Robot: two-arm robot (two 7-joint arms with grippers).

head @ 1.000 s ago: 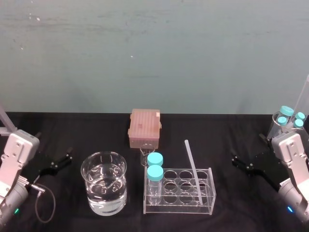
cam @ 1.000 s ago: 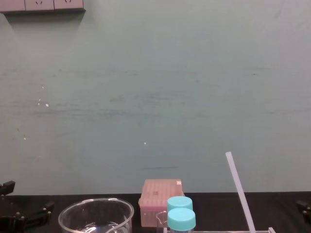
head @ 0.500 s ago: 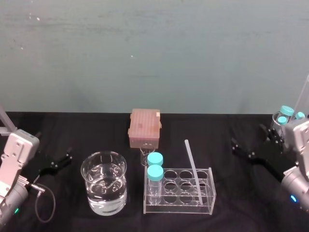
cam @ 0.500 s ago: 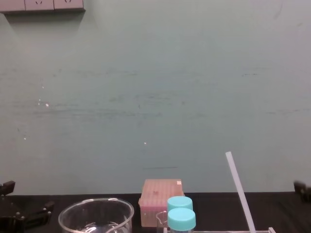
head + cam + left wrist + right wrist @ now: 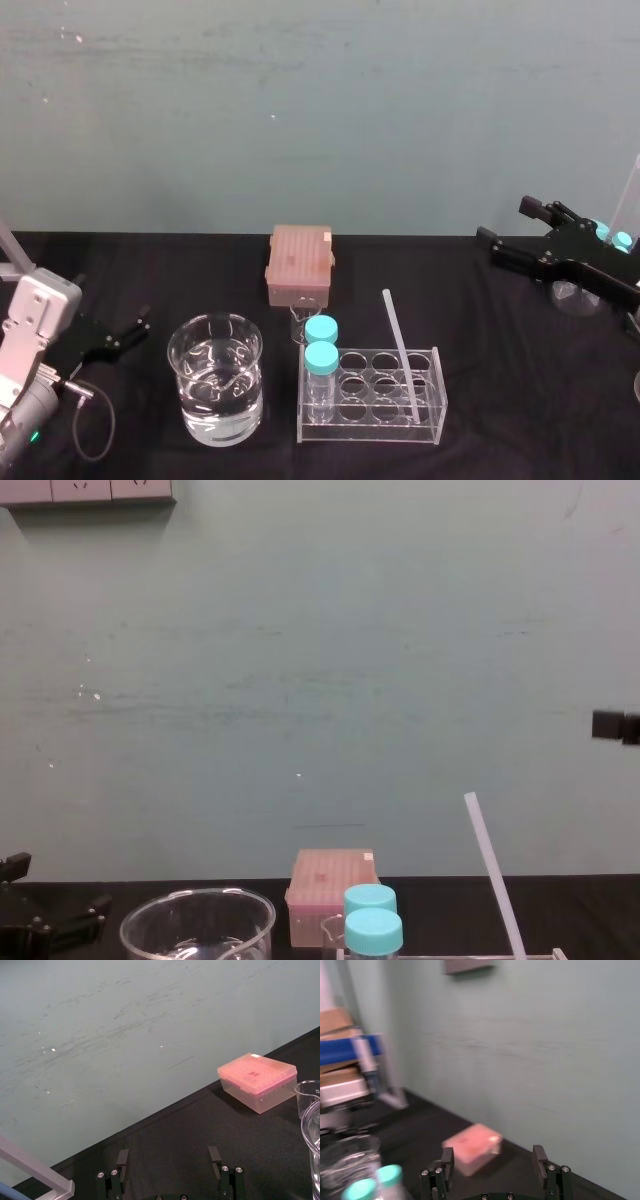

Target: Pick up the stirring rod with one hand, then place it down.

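Up from its low place by the tabletop's right edge, the right gripper (image 5: 505, 222) now hangs high above that edge with the wall behind it, its fingers spread wide and holding nothing; the chest view catches one dark tip of it at the right (image 5: 614, 725). The left gripper (image 5: 110, 305) has not shifted and sits low by the left edge, its fingers likewise apart and empty. On the black tabletop (image 5: 480, 300), the clear rack (image 5: 370, 395) stands near the front edge, about the middle. Just beside it on the left is a glass beaker (image 5: 215, 378) partly filled with clear liquid. A pink box (image 5: 299, 262) lies behind both, toward the back edge. Two blue-capped vials (image 5: 321, 345) stand upright in the rack's left end. The stirring rod (image 5: 398, 345) stands in a compartment at the rack's right end, untouched, tilted so that its top leans toward the vials and rises well above their caps.
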